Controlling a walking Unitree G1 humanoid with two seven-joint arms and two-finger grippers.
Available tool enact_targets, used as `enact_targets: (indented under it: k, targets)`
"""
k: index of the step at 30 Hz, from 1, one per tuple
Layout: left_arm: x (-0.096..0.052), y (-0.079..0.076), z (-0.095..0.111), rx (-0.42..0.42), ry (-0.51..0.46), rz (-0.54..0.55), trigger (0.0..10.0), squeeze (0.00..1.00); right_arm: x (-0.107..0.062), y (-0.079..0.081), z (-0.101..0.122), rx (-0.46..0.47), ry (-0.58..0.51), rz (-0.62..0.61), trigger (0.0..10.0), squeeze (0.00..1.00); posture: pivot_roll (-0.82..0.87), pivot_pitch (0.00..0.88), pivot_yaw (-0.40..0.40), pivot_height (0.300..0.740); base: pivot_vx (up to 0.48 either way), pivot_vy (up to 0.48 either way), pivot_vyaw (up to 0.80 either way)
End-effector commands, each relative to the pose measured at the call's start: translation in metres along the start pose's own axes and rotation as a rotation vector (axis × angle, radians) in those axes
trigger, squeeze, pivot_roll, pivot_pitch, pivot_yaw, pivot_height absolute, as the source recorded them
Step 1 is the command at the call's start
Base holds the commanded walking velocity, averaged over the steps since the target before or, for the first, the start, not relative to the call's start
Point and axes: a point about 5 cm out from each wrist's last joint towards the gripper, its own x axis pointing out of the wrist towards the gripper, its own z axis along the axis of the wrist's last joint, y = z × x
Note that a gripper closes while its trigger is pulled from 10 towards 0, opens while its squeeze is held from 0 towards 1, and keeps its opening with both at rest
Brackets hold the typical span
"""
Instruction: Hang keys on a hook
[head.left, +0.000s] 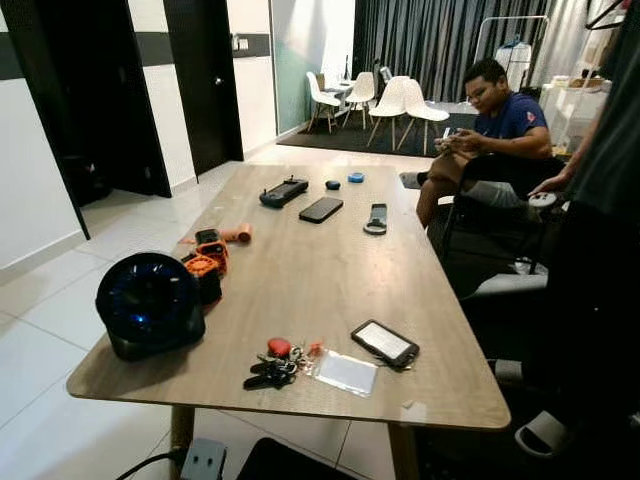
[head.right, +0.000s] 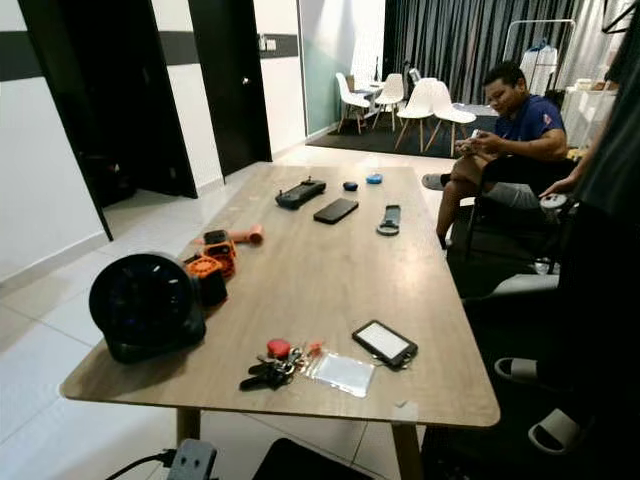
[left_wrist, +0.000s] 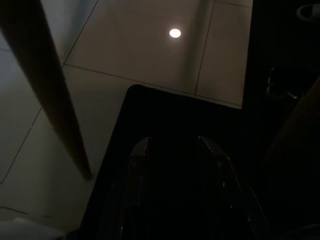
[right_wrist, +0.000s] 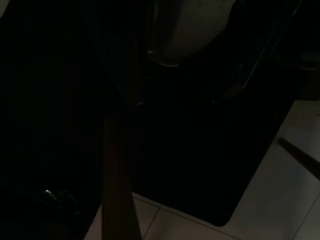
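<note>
- Bunch of dark keys with red round fob (head.left: 273, 366) lies on the light wooden table (head.left: 300, 280), near front edge, beside clear plastic card sleeve (head.left: 345, 372).
- Left gripper (left_wrist: 172, 150) hangs idle under the table, fingers parted, empty.
- Right gripper: too dark, jaw state cannot be told.

The bench (head.left: 330, 290) is presenting a matt wood-grain top, smooth and pale brown. The keys (head.left: 272, 366) are showing dark plastic heads, a red glossy fob and dull metal, lying beside a clear plastic sleeve (head.left: 345, 373) that is catching the light. The phone (head.left: 384, 343) is reflecting through a glossy glass face. The round black fan (head.left: 150, 305) is looking like glossy plastic. The floor (head.left: 60, 300) is gleaming as polished pale tile.
</note>
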Motion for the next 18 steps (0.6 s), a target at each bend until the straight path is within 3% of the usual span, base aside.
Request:
enact_targets:
  k: [1, 3, 4, 6, 14, 18]
  targets:
    - [-0.004, 0.000, -0.004, 0.068, 0.018, -0.046, 10.0, 0.00, -0.004, -0.017, 0.003, -0.017, -0.037, -0.077, 10.0, 0.00, 0.03, 0.042, 0.034, 0.740, 0.000, 0.000, 0.00]
    - [-0.006, -0.001, -0.007, 0.093, 0.019, -0.065, 10.0, 0.00, -0.006, -0.025, 0.005, -0.022, -0.059, -0.114, 10.0, 0.00, 0.03, 0.042, 0.030, 0.740, 0.000, 0.000, 0.00]
    - [-0.010, 0.001, -0.009, 0.144, 0.008, -0.085, 10.0, 0.00, -0.010, -0.039, 0.008, -0.038, -0.094, -0.178, 10.0, 0.00, 0.02, 0.046, 0.028, 0.740, 0.000, 0.000, 0.00]
    - [-0.015, 0.006, -0.007, 0.171, -0.027, -0.081, 10.0, 0.00, -0.015, -0.054, 0.010, -0.055, -0.123, -0.247, 10.0, 0.00, 0.02, 0.046, 0.028, 0.740, 0.000, 0.000, 0.00]
    - [-0.028, 0.020, -0.004, 0.166, -0.107, -0.058, 10.0, 0.00, -0.032, -0.090, 0.014, -0.073, -0.192, -0.433, 10.0, 0.00, 0.02, 0.047, 0.018, 0.740, 0.000, 0.000, 0.00]
    - [-0.035, 0.026, -0.003, 0.165, -0.136, -0.067, 10.0, 0.03, -0.039, -0.107, 0.033, -0.050, -0.316, -0.518, 10.0, 0.00, 0.01, 0.054, 0.023, 0.740, 0.000, 0.000, 0.00]
